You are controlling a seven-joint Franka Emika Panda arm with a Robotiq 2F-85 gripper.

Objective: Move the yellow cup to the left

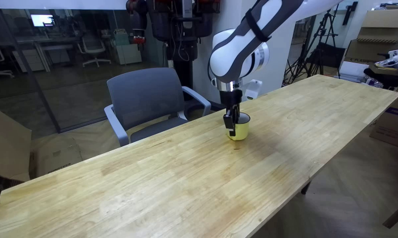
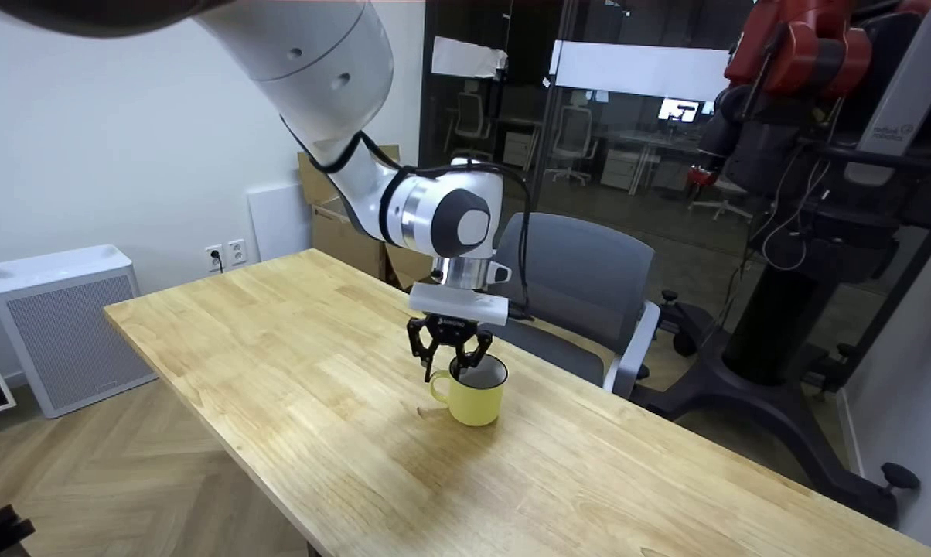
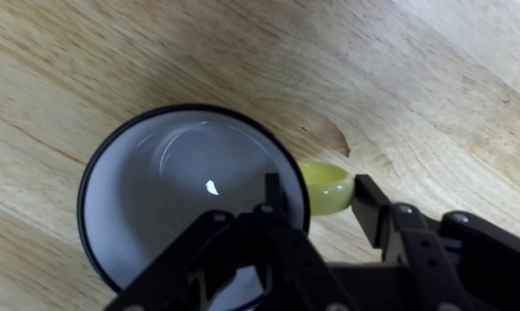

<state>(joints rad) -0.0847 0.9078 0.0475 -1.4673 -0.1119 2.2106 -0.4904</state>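
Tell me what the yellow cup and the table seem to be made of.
The yellow cup: perhaps enamelled metal, though glazed ceramic is possible; glossy, with bright highlights on its handle and pale inside.
The table: wood, or perhaps wood-faced board, pieced from strips; grain and seams show, and the finish looks smooth.

A robotics lab: a red-and-black robot (image 2: 844, 236) stands beyond one long edge of the desk (image 1: 146, 188), cardboard boxes (image 1: 380, 33) are piled past a far corner, and dim glass (image 1: 76, 99) shows what look like office workstations (image 1: 55, 48).
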